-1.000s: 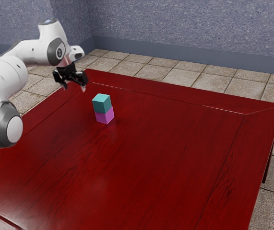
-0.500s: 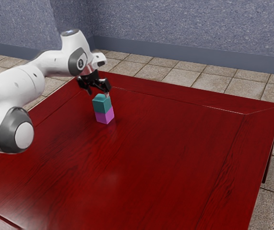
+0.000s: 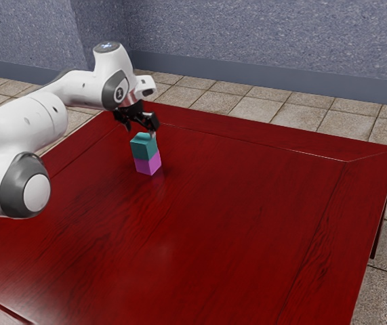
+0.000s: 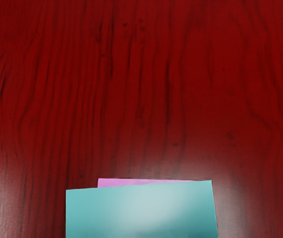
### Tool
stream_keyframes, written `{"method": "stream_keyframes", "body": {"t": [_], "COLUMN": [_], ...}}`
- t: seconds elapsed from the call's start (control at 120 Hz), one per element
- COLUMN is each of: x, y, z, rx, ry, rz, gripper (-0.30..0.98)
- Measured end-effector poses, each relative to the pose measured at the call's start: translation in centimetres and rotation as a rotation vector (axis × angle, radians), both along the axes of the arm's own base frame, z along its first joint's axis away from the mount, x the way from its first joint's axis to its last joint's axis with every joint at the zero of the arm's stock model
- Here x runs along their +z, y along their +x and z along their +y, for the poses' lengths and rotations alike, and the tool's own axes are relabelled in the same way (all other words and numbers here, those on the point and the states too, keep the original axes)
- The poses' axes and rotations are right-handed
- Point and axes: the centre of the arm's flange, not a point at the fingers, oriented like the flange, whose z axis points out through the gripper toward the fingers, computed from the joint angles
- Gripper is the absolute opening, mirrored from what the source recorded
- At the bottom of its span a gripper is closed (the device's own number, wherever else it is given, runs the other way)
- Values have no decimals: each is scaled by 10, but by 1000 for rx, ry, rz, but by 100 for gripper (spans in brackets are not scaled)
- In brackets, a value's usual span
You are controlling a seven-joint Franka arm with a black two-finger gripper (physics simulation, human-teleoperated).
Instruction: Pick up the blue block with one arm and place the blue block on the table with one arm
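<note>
My gripper (image 3: 141,131) is open just above the stack, one fingertip near the block's top edge and the other off toward the exterior view's left. The teal-blue block (image 3: 144,147) rests on a magenta block (image 3: 148,164), which stands on the dark red table (image 3: 227,210). Seen from my hand, the blue block (image 4: 141,213) lies close under it, at the lower edge, and covers most of the magenta block (image 4: 126,183).
Bare red tabletop (image 4: 141,89) surrounds the stack in the wrist view. The table's far edge (image 3: 268,128) runs behind the blocks, with floor tiles and a grey-blue wall (image 3: 261,40) beyond.
My hand has come from the exterior view's left, moving toward the right and down until it hangs over the blocks; the latest shift is small. Both blocks have stayed put.
</note>
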Motion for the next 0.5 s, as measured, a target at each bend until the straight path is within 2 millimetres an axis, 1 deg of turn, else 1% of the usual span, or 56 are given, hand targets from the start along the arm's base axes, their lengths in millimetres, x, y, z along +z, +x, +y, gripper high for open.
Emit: {"method": "stream_keyframes", "body": {"t": [0.125, 0.383, 0.5], "x": [-2, -24, -31], "y": [-1, -2, -2], "z": [2, 5, 6], "rx": [23, 52, 60], "ry": [-32, -54, -57], "rz": [-3, 23, 30], "gripper": [69, 69, 69]}}
